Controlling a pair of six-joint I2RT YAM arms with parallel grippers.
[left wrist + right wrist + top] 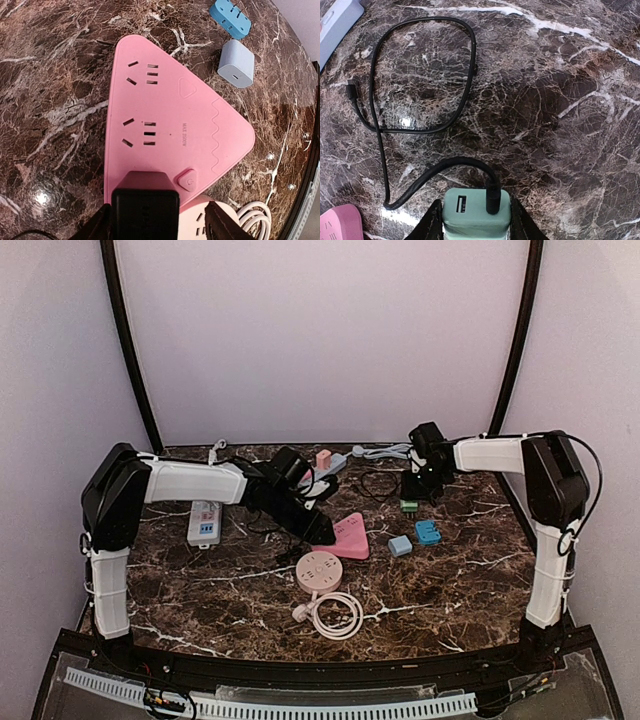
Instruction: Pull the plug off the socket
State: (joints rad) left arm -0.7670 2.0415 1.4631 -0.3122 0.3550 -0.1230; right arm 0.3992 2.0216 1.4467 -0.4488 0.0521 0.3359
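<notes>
A: Near edge first: we see a white coiled cable, with a round pink socket just beyond it.
B: Next is the pink triangular socket, flat on the marble table, mid-table. Two outlet sets are free, it's printed "MAX 2500W", and there's a button at one corner.
A: Plug?
B: Black plug, boxy and matte, sits on the socket's edge beside that button. The left gripper straddles it: one finger is against it, with a gap on the other side. We call it not clamped.
A: Right side?
B: Further back, the right gripper is clamped on a green adapter. A black cable is plugged into it and loops over the table.
</notes>
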